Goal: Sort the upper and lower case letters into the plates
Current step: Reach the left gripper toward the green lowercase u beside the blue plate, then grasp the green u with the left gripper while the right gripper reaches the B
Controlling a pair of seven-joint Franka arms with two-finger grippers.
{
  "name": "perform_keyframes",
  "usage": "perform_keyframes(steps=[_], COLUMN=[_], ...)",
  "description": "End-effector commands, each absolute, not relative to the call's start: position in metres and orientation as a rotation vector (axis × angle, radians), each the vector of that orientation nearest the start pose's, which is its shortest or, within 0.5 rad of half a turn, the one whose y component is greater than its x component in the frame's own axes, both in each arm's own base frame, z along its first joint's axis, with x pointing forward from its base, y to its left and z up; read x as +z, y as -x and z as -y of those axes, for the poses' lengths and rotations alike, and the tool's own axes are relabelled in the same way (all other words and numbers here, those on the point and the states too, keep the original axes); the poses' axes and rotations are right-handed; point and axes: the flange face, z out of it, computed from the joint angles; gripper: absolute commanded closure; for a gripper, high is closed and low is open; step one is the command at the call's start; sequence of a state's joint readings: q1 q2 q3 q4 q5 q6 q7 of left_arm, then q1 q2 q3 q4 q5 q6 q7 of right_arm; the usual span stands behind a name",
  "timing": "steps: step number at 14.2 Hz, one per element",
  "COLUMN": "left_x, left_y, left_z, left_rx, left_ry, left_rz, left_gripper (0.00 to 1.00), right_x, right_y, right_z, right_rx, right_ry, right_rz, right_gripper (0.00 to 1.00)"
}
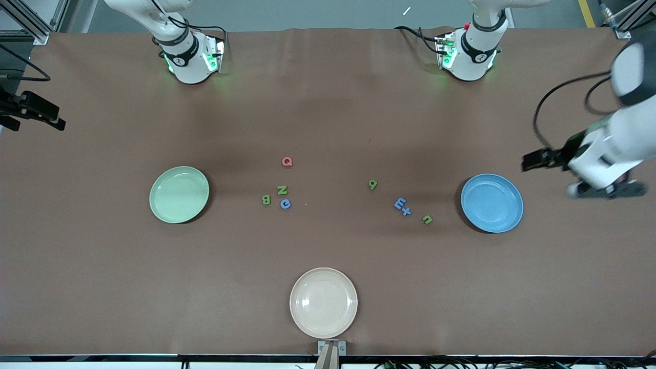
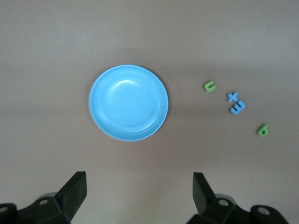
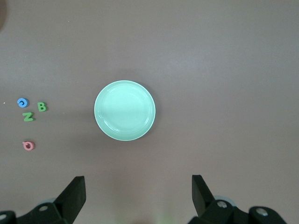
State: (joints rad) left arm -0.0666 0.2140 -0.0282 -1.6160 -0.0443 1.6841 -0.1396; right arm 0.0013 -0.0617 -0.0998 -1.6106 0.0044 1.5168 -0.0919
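The mint green plate (image 1: 179, 195) lies toward the right arm's end and the blue plate (image 1: 492, 203) toward the left arm's end, both bare. Between them lie two loose groups of letters. Near the mint plate are red Q (image 1: 287, 162), green N (image 1: 282, 190), green B (image 1: 266, 200) and blue c (image 1: 285, 204). Near the blue plate are green g (image 1: 372, 184), blue E (image 1: 400, 203), blue t (image 1: 406, 210) and green u (image 1: 427, 219). My left gripper (image 2: 139, 179) hangs open, high over table beside the blue plate (image 2: 128, 102). My right gripper (image 3: 138, 179) hangs open likewise beside the mint plate (image 3: 124, 110).
A beige plate (image 1: 323, 302) sits mid-table, nearer the front camera than everything else. The left arm (image 1: 610, 148) and the right arm (image 1: 31, 110) are drawn out to their own ends of the table. Brown tabletop separates the plates and the letter groups.
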Motion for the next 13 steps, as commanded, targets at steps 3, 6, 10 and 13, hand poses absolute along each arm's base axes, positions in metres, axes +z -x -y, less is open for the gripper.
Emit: perform_keyframes(steps=[3, 6, 10, 13], left_x=[0.390, 0.330, 0.271, 0.233], left_y=[-0.601, -0.601, -0.598, -0.597], left_z=[0.117, 0.154, 0.195, 0.207], left_rx=[0.108, 0.098, 0.038, -0.043], left_ry=[3.154, 3.130, 3.082, 3.066], left_rz=[0.249, 0.430, 0.739, 0.923], left_gripper=[0.00, 0.00, 0.00, 0.01], right_x=[0.637, 0.641, 0.627, 0.596], right_y=[-0.518, -0.518, -0.532, -0.549], right_z=[0.054, 0.055, 0.057, 0.073], right_rx=[0.044, 0.040, 0.078, 0.149], right_ry=[3.126, 3.128, 3.130, 3.124], right_rz=[0.003, 0.001, -0.021, -0.053], right_gripper=[0.00, 0.00, 0.00, 0.00])
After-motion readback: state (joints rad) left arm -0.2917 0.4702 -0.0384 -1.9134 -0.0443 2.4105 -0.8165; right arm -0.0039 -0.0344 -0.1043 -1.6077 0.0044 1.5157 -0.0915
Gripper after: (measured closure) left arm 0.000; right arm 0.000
